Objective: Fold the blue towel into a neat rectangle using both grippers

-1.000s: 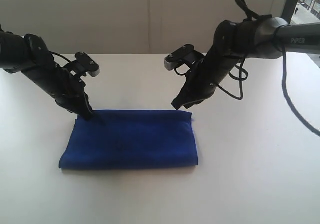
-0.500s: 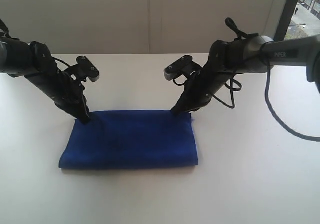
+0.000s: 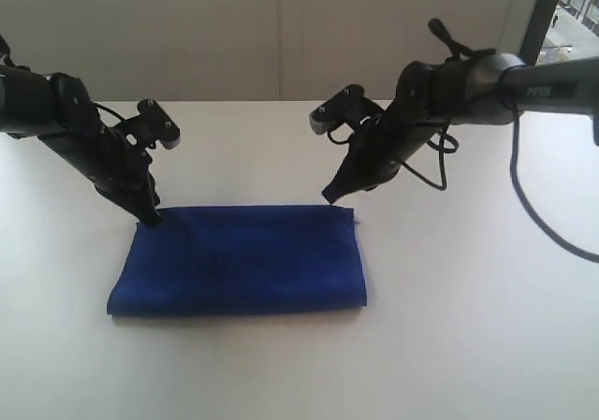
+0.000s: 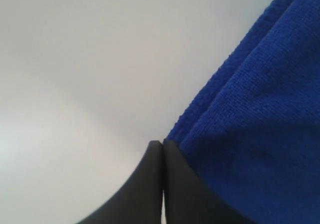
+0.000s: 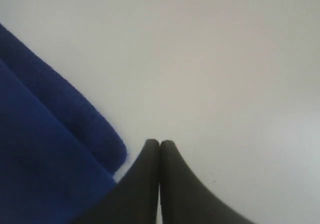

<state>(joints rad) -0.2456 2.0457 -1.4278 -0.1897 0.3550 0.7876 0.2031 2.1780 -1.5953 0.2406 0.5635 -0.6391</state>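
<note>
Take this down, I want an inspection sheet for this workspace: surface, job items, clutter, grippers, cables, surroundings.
Surface: white table, smooth, no stains seen.
Job's things: blue towel lies flat, folded into a rectangle with layered edges.
Clutter: nothing seen.
Grippers: left gripper at the towel's far left corner, jaws shut, empty; right gripper by the far right corner, jaws shut, empty.
Cables: black cable hangs from the right arm.
Surroundings: pale wall behind; window at far right.

One blue towel (image 3: pixel 239 256), two tools (image 3: pixel 152 221) (image 3: pixel 328 196), one table (image 3: pixel 468 326).
</note>
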